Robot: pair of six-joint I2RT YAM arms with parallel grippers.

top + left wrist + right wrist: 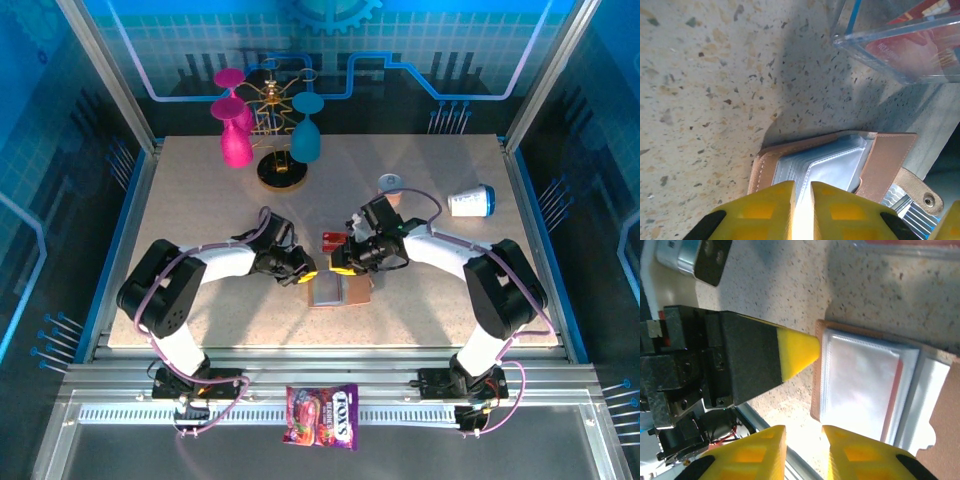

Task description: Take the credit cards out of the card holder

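Judged part done: credit cards (920, 45) in clear box (855, 42), one red card (897, 385) left in open card holder (885, 165) mid-bench; left hand (801, 187), right hand (804, 430) narrowly apart, grip unclear.

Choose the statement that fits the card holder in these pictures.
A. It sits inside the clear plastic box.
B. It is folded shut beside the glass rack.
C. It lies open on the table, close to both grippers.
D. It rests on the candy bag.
C: the card holder lies opened flat on the table, clear sleeves facing up, with the left gripper and right gripper at its edge.
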